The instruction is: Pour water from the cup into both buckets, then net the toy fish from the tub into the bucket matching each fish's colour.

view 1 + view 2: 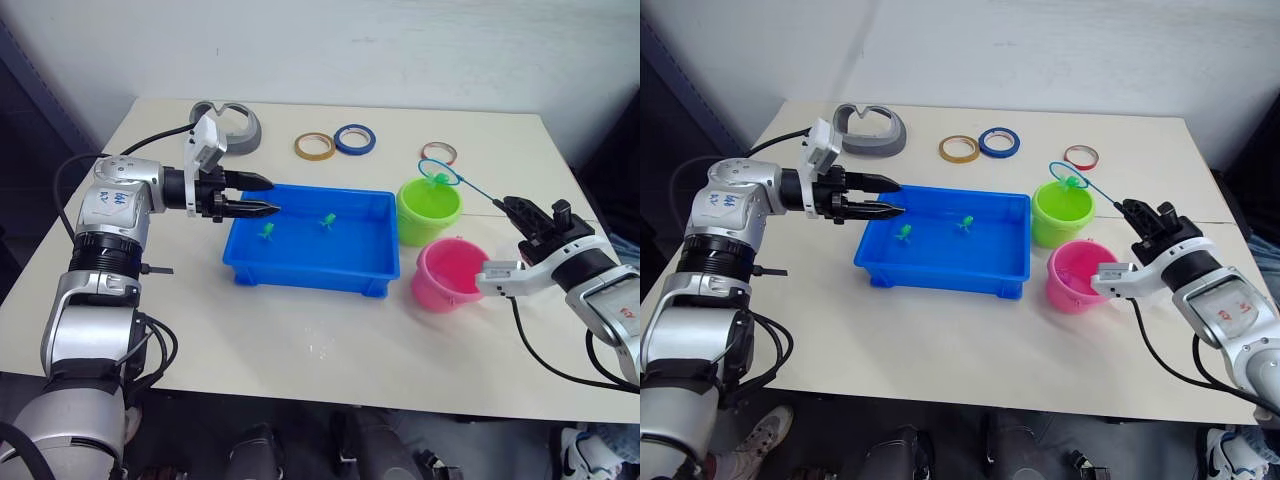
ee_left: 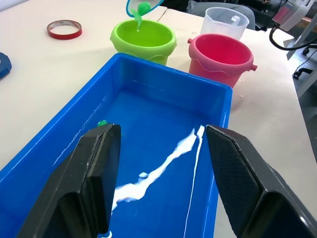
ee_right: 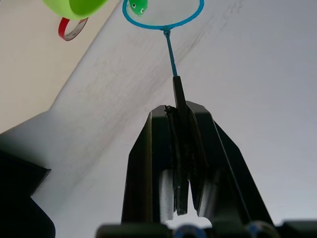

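A green fish (image 1: 437, 180) is held in the net (image 1: 440, 173), clamped by the right gripper (image 1: 522, 213), above the green bucket (image 1: 428, 211) right of centre. Two green fish (image 1: 296, 225) remain in the central tub (image 1: 310, 265). The left gripper (image 1: 262, 196) hovers open, empty.

We look down on a pale cream worktop (image 1: 300, 340) set against a plain white wall (image 1: 380, 50), its surface evenly lit and faintly glossy. A thin seam (image 1: 575, 222) crosses the worktop near its right edge. Dark floor (image 1: 20, 240) shows beyond the left edge, and a dark upright panel (image 1: 30, 75) stands against the wall at the far left.
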### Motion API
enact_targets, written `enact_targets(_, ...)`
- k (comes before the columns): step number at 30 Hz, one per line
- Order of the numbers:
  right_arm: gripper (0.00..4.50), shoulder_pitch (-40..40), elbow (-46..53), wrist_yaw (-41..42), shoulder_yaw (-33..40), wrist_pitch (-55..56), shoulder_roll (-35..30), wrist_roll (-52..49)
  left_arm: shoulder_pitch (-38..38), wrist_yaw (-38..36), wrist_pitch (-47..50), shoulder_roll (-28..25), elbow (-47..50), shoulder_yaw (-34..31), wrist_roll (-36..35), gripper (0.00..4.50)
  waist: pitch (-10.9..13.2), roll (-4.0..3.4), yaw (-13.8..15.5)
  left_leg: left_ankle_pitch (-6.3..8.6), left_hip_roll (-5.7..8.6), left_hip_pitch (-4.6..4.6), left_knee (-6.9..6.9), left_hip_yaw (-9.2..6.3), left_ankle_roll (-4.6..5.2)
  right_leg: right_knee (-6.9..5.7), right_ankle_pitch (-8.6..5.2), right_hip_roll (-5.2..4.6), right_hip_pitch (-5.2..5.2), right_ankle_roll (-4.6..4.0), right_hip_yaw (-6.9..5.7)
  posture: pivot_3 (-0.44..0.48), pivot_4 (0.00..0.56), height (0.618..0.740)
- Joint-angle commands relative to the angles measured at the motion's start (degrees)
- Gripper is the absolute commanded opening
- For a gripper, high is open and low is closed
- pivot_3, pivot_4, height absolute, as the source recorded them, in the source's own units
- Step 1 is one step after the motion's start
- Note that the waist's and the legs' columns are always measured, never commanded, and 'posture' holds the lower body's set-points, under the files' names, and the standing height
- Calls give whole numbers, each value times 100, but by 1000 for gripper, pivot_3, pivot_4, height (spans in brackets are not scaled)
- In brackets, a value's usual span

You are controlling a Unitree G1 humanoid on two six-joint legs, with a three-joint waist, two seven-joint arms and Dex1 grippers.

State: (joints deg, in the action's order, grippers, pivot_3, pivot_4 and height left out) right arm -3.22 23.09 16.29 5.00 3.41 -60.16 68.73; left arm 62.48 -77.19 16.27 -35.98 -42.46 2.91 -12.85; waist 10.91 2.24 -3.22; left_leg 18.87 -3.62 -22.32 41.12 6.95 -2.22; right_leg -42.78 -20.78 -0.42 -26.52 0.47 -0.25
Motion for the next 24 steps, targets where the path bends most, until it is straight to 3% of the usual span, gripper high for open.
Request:
enact_targets(1, 0, 59, 135, -127, 111, -81, 85, 276, 221, -30, -32, -65, 81, -100, 2, 3023, 0, 0, 0, 0, 1, 0, 0, 0, 0, 0, 0, 0, 0, 0, 0, 0, 150, 693)
enact_targets(11, 0, -262, -10, 64, 192, -191, 453, -10, 223, 26, -57, -114, 74, -124, 22, 3023, 0, 0, -15, 0, 1, 3, 7, 3, -1, -10, 0, 0, 0, 0, 3, 0, 150, 693)
enact_targets(19, 0, -1743, 244, 1980, 235, -1443, 1604, -2299, 157, 250, -164, -800, -134, -243, 217, 3023, 0, 2, -154, -3, -1, 10, 15, -1, -8, -31, -1, 5, 0, -1, 5, 0, 150, 693)
enact_targets(24, 0, -2614, 561, 3305, -237, -3470, 2769, -3361, -23, 329, -265, -1328, -210, -361, 310, 3023, 1, 1, -166, -4, 2, 13, 14, -4, -7, -36, -1, 1, 0, -3, 6, 0, 150, 693)
